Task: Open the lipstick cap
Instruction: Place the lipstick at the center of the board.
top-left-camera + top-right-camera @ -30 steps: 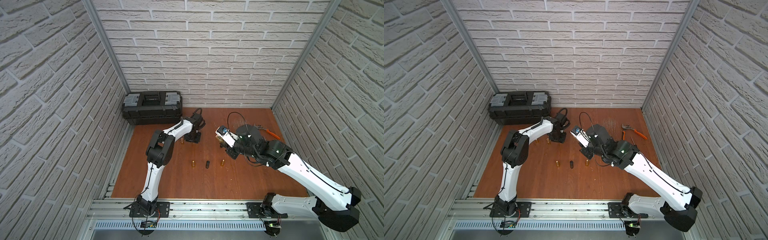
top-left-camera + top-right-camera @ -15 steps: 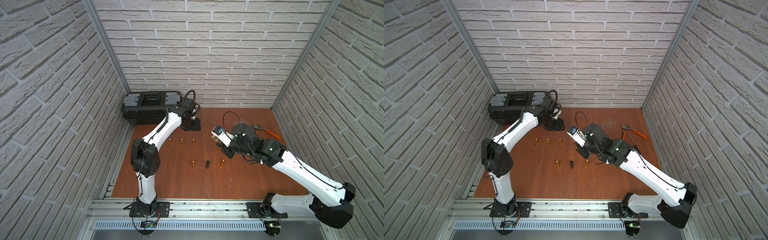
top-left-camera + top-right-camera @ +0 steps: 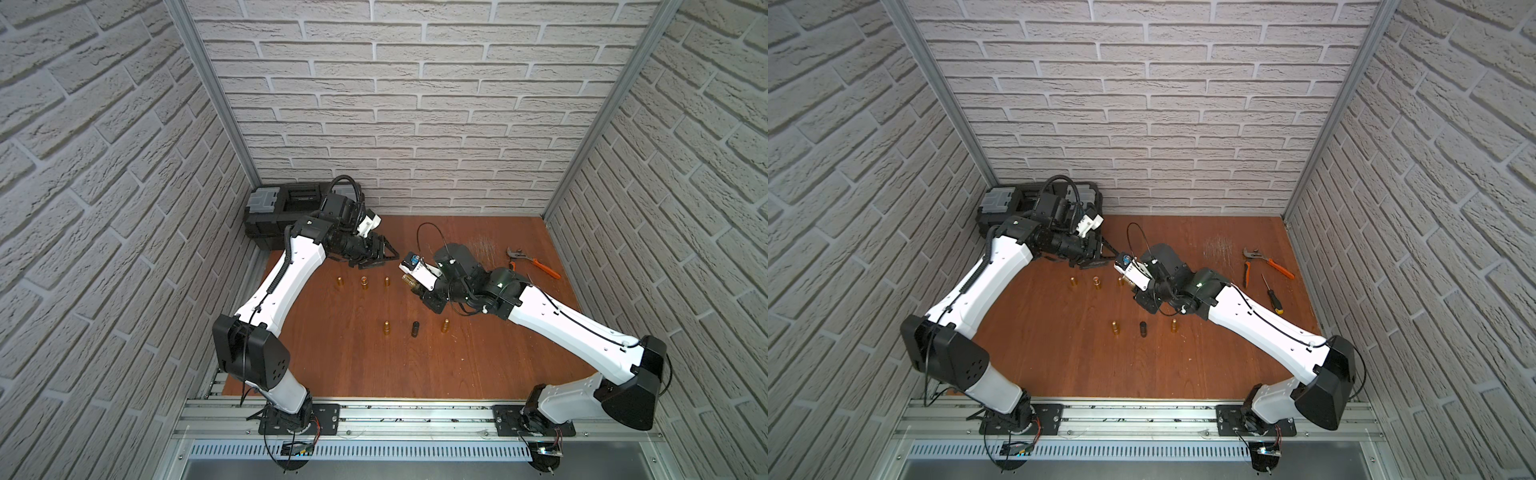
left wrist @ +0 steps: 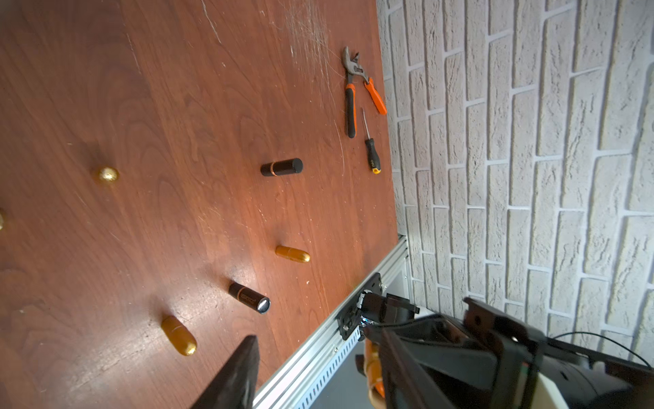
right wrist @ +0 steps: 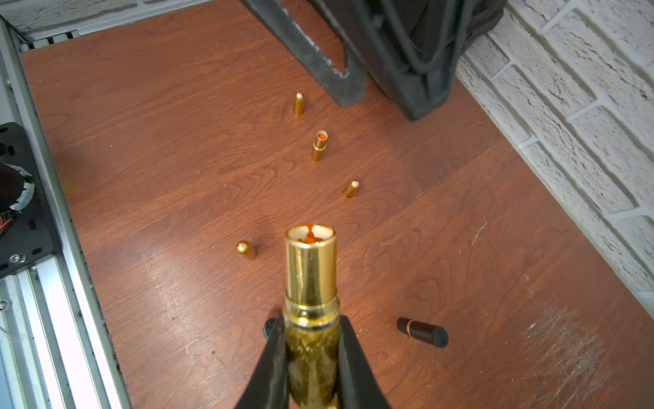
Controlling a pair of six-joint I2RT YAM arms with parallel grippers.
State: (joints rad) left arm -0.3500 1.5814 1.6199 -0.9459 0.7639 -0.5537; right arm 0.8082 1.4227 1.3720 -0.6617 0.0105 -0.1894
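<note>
My right gripper (image 5: 311, 329) is shut on the glittery gold body of a lipstick (image 5: 310, 269). Its cap is off, and orange shows inside the shiny open tube. In both top views the lipstick (image 3: 408, 281) points toward my left gripper (image 3: 388, 257), which hovers open and empty just behind it, above the table. A bullet-shaped gold cap (image 3: 387, 281) stands on the table below the two grippers. In the left wrist view only one dark finger (image 4: 240, 371) of the left gripper shows clearly.
A second uncapped gold lipstick (image 3: 364, 282) and several gold bullet-shaped pieces (image 3: 387, 327) stand on the wooden table. One black lipstick (image 3: 414, 328) stands upright and so does another (image 5: 422, 331). A black toolbox (image 3: 282, 203) sits back left; pliers (image 3: 1266, 262) and a screwdriver (image 3: 1273, 297) lie right.
My left gripper has risen from the row of gold pieces, opened wider and swung back toward the toolbox. The right gripper kept hold of the lipstick and shifted slightly left.
</note>
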